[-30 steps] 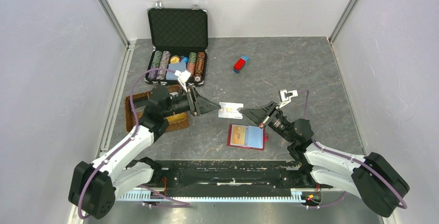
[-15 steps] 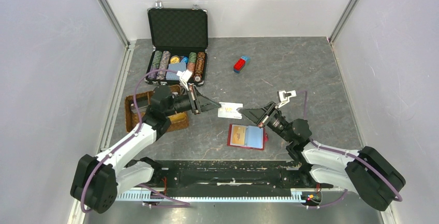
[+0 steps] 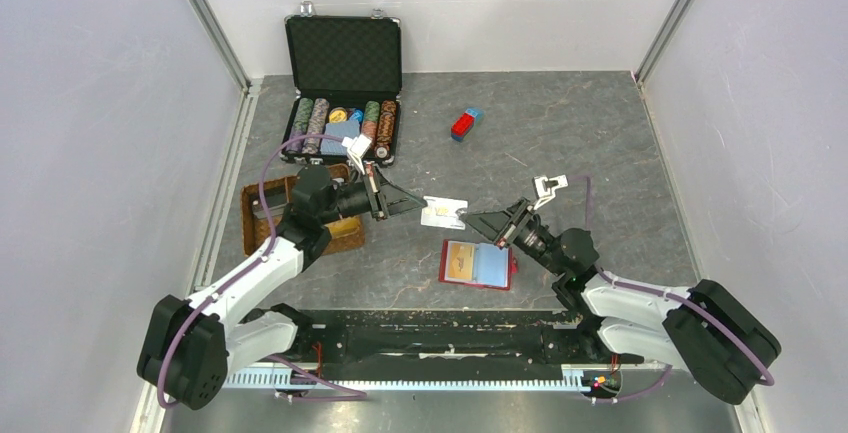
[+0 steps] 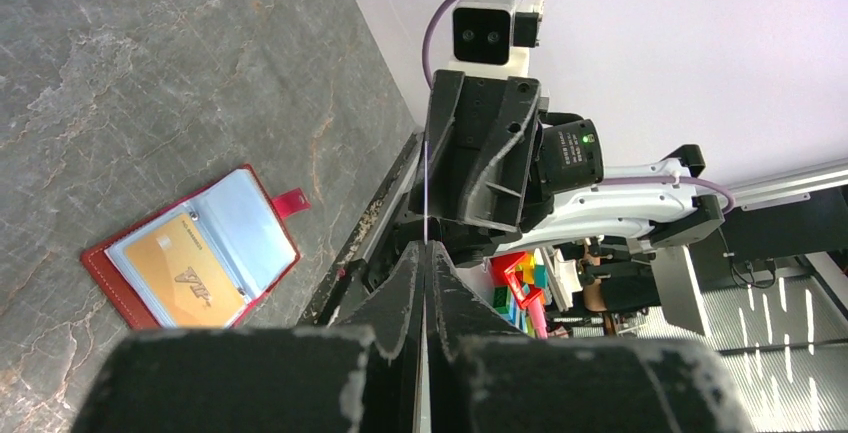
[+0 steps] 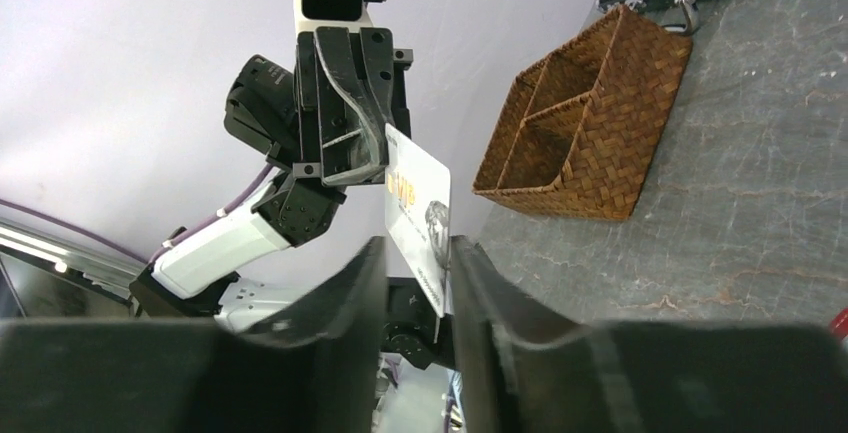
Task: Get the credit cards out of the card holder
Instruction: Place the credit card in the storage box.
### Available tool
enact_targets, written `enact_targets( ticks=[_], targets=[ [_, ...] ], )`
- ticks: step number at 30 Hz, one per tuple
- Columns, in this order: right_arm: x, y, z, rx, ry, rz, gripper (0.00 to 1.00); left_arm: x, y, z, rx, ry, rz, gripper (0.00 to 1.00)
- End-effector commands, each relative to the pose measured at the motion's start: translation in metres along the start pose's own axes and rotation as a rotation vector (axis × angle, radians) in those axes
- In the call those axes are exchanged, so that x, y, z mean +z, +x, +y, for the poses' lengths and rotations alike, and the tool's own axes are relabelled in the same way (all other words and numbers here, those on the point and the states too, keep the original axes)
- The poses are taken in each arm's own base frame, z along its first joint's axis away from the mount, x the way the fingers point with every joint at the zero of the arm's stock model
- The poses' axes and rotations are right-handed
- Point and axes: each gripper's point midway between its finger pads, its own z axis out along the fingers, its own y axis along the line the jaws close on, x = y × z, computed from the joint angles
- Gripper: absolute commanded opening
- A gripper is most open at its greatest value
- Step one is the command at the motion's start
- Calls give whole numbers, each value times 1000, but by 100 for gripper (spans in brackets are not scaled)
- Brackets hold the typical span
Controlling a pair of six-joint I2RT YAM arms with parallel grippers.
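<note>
Top external: left gripper [image 3: 418,206] clenched on one end of a white credit card [image 3: 444,212], held above the table [image 3: 590,143] | right gripper [image 3: 470,218] fingers parted, loose around the other end | card holder [image 3: 495,267] open flat on the table just below, gold card [image 3: 461,261] in its left sleeve.

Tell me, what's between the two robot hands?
A pale credit card, up in the air. The left gripper pinches one end; the right gripper straddles the other, fingers apart. The top view shows it.

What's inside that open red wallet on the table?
The wallet shows a gold card in one clear sleeve. The other sleeve looks pale blue; whether it holds a card, and anything behind either sleeve, is hidden.
</note>
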Motion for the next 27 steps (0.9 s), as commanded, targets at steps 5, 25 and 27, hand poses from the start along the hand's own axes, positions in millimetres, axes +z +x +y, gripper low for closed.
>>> enact_targets(
  ticks=[5, 25, 27],
  targets=[
    [-8, -1, -6, -125, 32, 14, 55, -7, -12, -2, 76, -68, 21, 2],
    [-39, -25, -33, -398, 278, -26, 98, -161, -123, 113, 56, -840, -287, 2],
    [-39, -24, -31, -398, 272, -21, 98, -176, -131, 123, 96, -937, -281, 2]
  ],
)
